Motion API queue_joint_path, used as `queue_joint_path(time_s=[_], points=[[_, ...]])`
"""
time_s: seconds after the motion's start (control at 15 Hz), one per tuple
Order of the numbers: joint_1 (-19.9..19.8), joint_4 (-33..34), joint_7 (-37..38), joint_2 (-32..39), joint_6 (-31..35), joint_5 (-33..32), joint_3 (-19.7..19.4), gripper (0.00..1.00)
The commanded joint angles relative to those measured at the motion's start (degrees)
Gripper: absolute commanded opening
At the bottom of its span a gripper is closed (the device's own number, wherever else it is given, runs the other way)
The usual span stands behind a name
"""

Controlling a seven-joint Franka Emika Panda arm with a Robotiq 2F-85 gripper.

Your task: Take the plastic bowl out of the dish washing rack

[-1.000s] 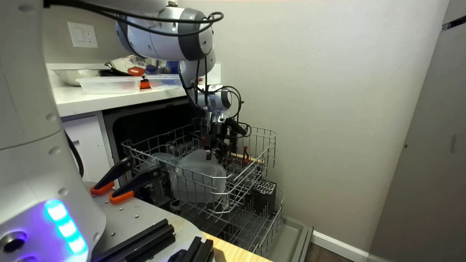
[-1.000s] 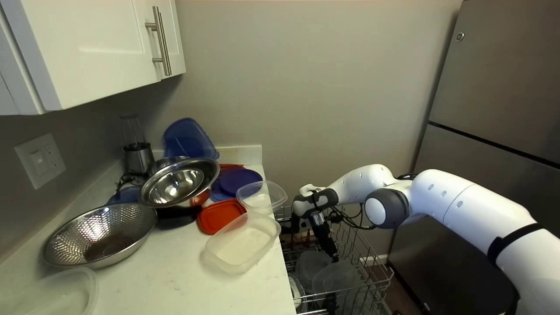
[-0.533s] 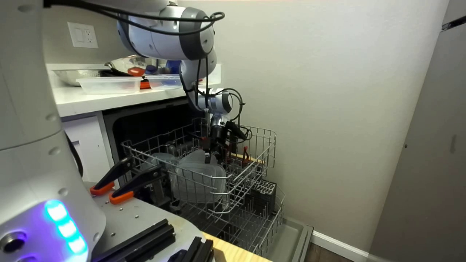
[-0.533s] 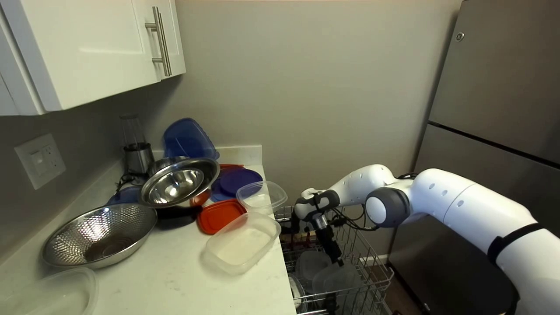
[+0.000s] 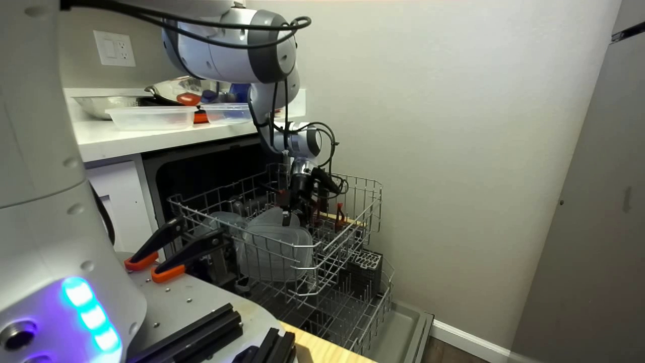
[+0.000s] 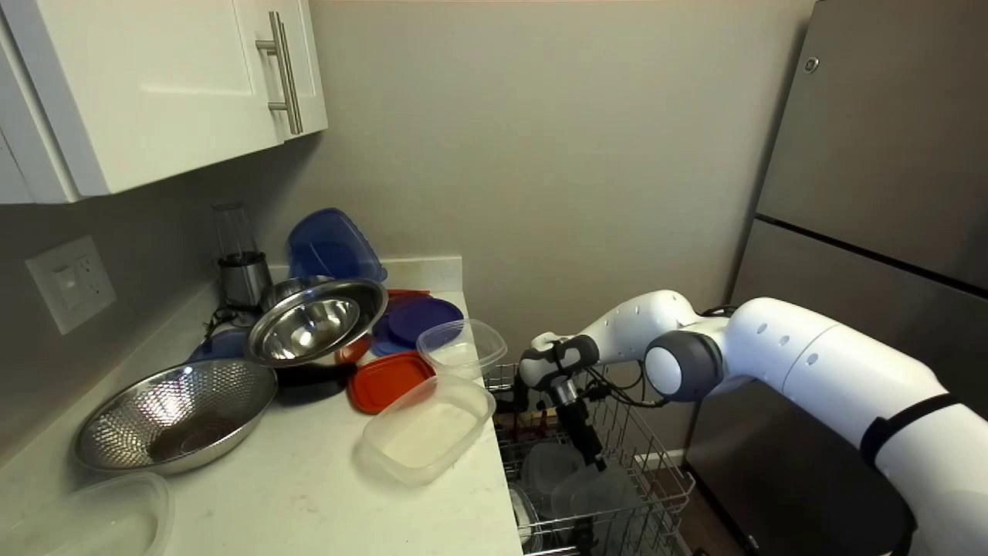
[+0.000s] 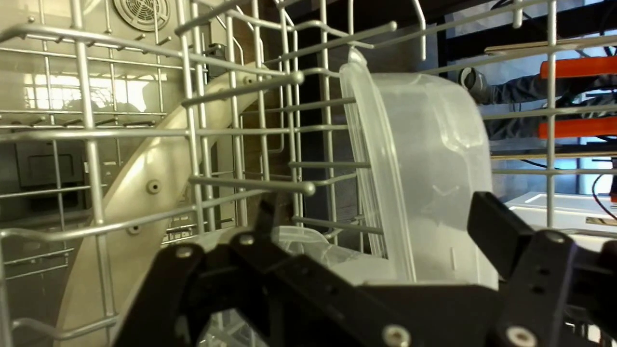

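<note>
The plastic bowl (image 5: pixel 276 254), pale and translucent, stands on its side in the upper dish washing rack (image 5: pixel 302 246). The bowl also shows in an exterior view (image 6: pixel 593 494) and in the wrist view (image 7: pixel 434 154), its rim against the tines of the rack (image 7: pixel 246 185). More clear plastic (image 7: pixel 299 236) lies beside it, partly behind my fingers. My gripper (image 7: pixel 381 219) is open, one finger on the rim side of the bowl and one past its base side. In an exterior view the gripper (image 6: pixel 598 463) points down at the bowl's top edge. Contact cannot be told.
A smaller pale dish (image 5: pixel 225 220) sits further back in the rack. A lower rack with a grey cutlery basket (image 5: pixel 364 269) is underneath. The counter (image 6: pixel 309 494) bears clear containers (image 6: pixel 428 428), a colander (image 6: pixel 177 417) and steel bowls. Orange-tipped clamps (image 5: pixel 164 249) stand near the base.
Since a second ago my gripper has moved slightly toward the bowl, down and right in an exterior view. Over the last half second it is almost still. The bowl has not moved.
</note>
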Motion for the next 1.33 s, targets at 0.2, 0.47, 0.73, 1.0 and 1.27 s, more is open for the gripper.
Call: queue_joint_path(time_s=[0.2,0.47,0.73,1.0,1.27], points=[[-0.47,0.01,2.47,0.06,-7.80,2.20,2.43,1.00],[-1.01,0.99,2.47,0.06,-12.84,3.51,3.17,1.00],[-1.42,1.90,2.71,0.06,-16.38,4.93,3.58,1.00],[-1.51,2.27,3.18,0.06,-17.65,6.21,3.97,1.00],[-1.08,1.15,2.80,0.08,-16.50,7.21,4.56,1.00]])
